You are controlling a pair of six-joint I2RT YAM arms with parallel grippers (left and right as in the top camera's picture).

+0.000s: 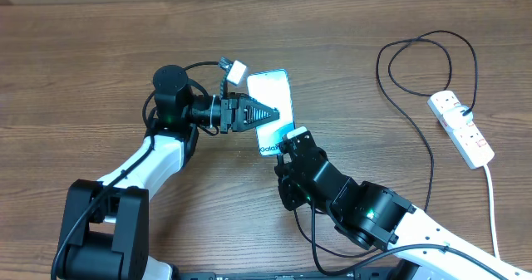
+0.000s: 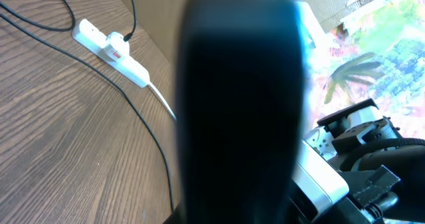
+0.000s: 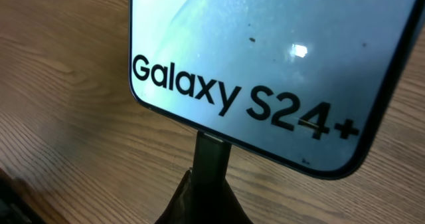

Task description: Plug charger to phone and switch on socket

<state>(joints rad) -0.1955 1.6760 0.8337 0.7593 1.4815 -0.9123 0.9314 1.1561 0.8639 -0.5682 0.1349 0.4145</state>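
Observation:
The phone [image 1: 278, 93] is held up near the table's middle, light blue with a white strip. My left gripper [image 1: 264, 112] reaches in from the left and is shut on the phone's left side. In the left wrist view the phone [image 2: 239, 104] is a dark blur filling the middle. My right gripper [image 1: 291, 140] is shut on the charger's connector [image 3: 212, 154]. The connector tip touches the phone's bottom edge [image 3: 265, 44] below "Galaxy S24+". The charger's black cable [image 1: 431, 159] runs to the socket [image 1: 461, 129], a white power strip at the right, also in the left wrist view [image 2: 109, 43].
The black cable loops wide at the back right [image 1: 416, 56]. The strip's thick white cord [image 1: 490, 205] runs toward the front right edge. Both arms crowd the table's middle, close together.

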